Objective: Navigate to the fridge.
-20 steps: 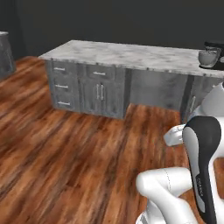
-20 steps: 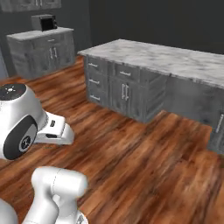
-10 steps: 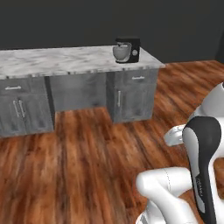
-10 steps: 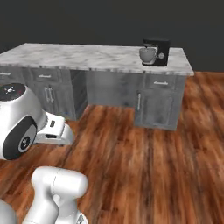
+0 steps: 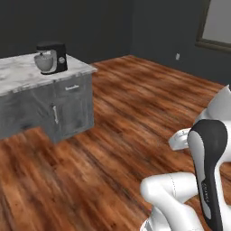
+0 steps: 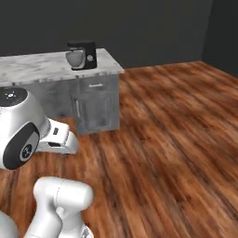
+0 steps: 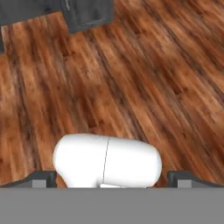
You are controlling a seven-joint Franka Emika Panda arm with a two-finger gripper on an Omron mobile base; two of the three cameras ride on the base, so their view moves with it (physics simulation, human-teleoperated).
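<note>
The fridge is out of view. Ahead of me are dark walls (image 5: 90,27) and wooden floor. In the hand view my gripper (image 7: 114,180) points down at the floorboards. Its two dark fingertips (image 7: 41,178) stand far apart at the bottom corners with nothing gripped between them, so it is open. The arm is folded close over the base.
A grey island cabinet (image 5: 67,108) (image 6: 95,104) with a marble top stands to the left, and a black stand mixer (image 5: 51,57) (image 6: 82,55) sits on its end. Wooden floor (image 5: 135,117) (image 6: 176,130) stretches to the right toward a dark wall with a framed window (image 5: 216,25).
The whole picture has swung: the base has turned right. The island has slid to the left in both base views, and more floor and a room corner have come into sight.
</note>
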